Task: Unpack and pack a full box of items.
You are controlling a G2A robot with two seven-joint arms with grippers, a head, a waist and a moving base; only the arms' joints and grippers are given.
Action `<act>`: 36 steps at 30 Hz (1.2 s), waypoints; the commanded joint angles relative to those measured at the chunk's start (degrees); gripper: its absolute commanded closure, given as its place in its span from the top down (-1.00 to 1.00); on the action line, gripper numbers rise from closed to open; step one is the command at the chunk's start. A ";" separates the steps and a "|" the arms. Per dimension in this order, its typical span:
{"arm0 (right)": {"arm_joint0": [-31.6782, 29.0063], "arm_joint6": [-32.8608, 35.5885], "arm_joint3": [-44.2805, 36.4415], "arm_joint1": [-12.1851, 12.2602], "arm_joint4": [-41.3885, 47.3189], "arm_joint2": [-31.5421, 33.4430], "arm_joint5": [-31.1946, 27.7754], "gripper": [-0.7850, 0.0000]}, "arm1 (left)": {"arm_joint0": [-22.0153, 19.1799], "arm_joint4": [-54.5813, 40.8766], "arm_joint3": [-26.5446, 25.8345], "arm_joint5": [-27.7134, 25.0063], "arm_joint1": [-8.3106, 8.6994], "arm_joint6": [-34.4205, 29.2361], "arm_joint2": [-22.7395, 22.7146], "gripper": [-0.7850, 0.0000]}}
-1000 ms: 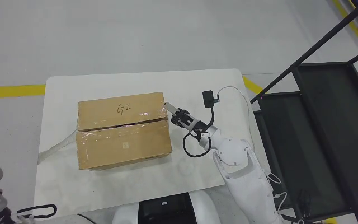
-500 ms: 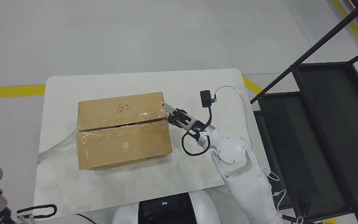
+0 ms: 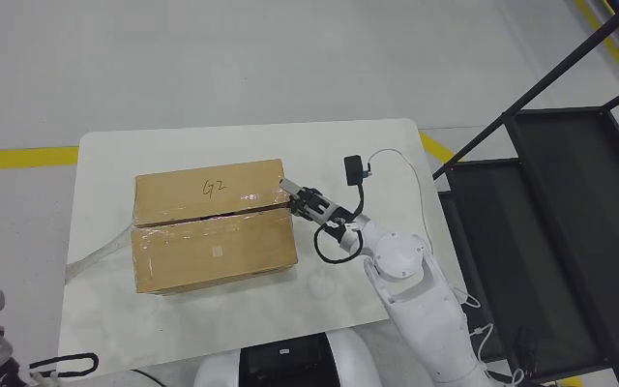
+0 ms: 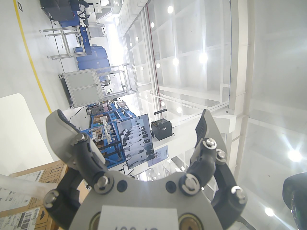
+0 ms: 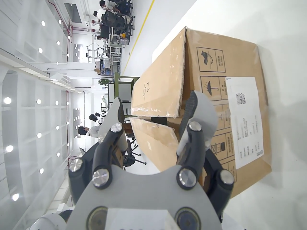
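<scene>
A brown cardboard box [image 3: 213, 224] marked "G2" lies on the white table [image 3: 387, 145], left of its middle. Both top flaps are down, with a dark seam between them. My right gripper [image 3: 293, 191] is at the box's right end, level with that seam. In the right wrist view the right gripper [image 5: 156, 111] stands open, one finger [image 5: 199, 111] against the labelled end face and the other above the top flaps of the box [image 5: 239, 56]. My left gripper [image 4: 130, 118] is open and holds nothing, tilted up toward the ceiling, with a corner of the box [image 4: 36, 175] beside it.
A strip of clear tape [image 3: 97, 253] trails off the box's left end over the table. A black metal rack [image 3: 551, 242] stands close to the table's right side. Free tabletop lies in front of and behind the box.
My right gripper has crept a little to the left, closer against the box's right end. The box has not moved.
</scene>
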 commanded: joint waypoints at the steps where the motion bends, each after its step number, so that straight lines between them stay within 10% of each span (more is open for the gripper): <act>1: 0.10 0.07 0.12 0.07 0.74 0.09 -0.24 0.12 | 0.00 0.00 -0.01 0.01 0.00 0.03 0.00 1.00; 36: 5.94 -2.59 0.29 0.68 5.68 -2.55 1.06 -0.05 | 0.00 0.00 -0.01 0.01 0.00 0.03 0.00 1.00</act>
